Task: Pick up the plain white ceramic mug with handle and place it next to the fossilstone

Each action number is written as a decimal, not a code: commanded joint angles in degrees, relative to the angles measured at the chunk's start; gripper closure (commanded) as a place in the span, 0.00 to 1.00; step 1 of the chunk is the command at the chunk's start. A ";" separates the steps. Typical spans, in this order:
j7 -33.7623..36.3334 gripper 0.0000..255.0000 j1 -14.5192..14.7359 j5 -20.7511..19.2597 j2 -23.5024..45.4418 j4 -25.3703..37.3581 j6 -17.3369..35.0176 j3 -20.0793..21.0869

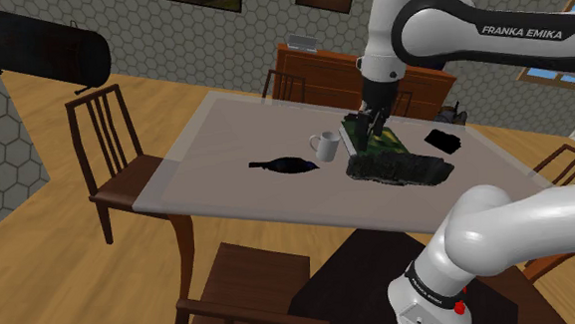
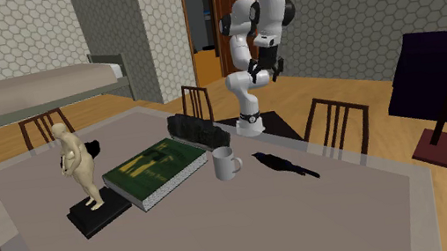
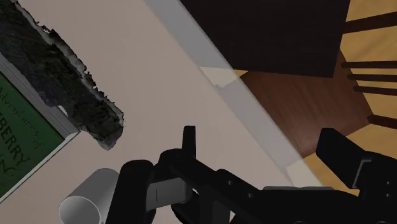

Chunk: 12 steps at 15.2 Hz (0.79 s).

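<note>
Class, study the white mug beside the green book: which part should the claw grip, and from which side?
Probably the wall of the white mug, taken from above, one finger inside, one outside. It stands upright with its mouth open; the green book lies close on one side and the handle juts out opposite, so a sideways approach looks cramped.
</note>
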 commanded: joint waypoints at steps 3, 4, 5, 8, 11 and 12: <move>-1.53 0.00 -0.85 -1.05 2.77 -0.07 3.16 -1.68; -2.28 0.00 -1.25 -1.52 4.25 0.02 4.71 -2.51; -3.02 0.00 -1.65 -1.95 5.80 0.18 6.25 -3.32; -5.24 0.00 -2.77 -3.01 10.76 1.14 10.72 -5.69; -7.46 0.00 -3.73 -3.64 16.14 2.80 14.89 -7.96; -8.21 0.00 -4.02 -3.74 18.01 3.51 16.20 -8.68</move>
